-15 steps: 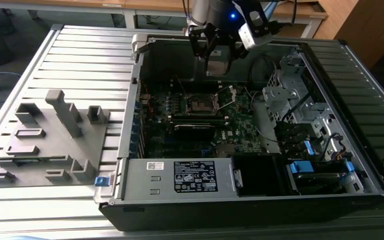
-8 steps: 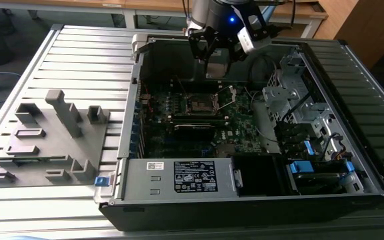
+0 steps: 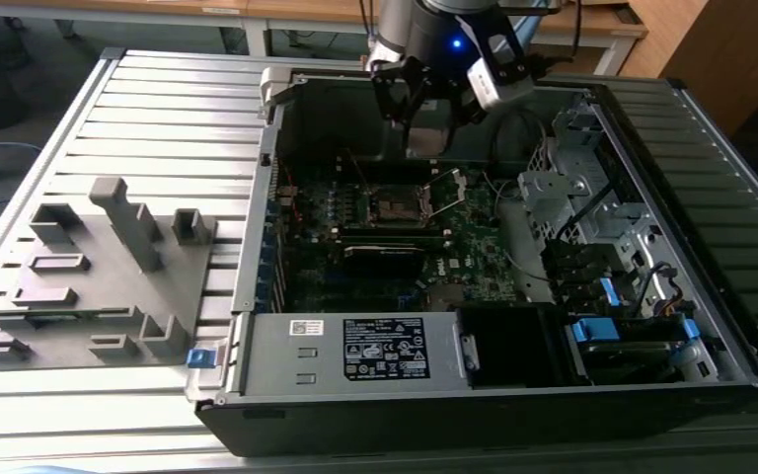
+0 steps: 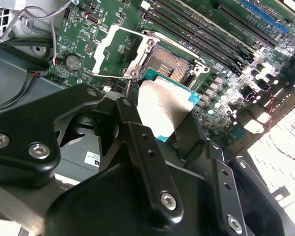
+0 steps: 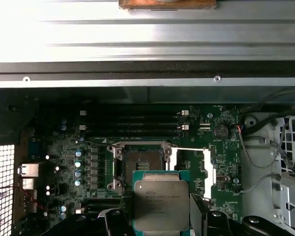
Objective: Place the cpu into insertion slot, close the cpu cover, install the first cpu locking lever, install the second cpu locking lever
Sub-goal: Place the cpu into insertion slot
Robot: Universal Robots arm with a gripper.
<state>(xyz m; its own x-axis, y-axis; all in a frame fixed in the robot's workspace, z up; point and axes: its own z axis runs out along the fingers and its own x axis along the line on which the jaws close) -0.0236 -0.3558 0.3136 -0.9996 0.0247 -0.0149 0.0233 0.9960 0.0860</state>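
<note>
Ribbed grey metal forms the tabletop [image 3: 155,109], and on it an open computer case [image 3: 258,207] lies on its side with its motherboard [image 3: 340,272] facing up. A grey plastic fixture [image 3: 90,286] sits beside it on the exterior view's left. From where I stand, the arm reaches down over the far end of the case. Its pincer [image 3: 425,128] hangs above the board and is clamped on the cpu [image 5: 161,205], with a black finger [image 5: 200,214] pressed against either edge. The chip's silver top shows in both wrist views [image 4: 162,105]. It is held just beside the insertion slot [image 5: 140,160], not yet seated in it. The slot is bare, its contacts exposed. The cpu cover [image 4: 119,51] is swung open, up off the socket. Long memory slots [image 5: 130,125] run past the socket's far side.
</note>
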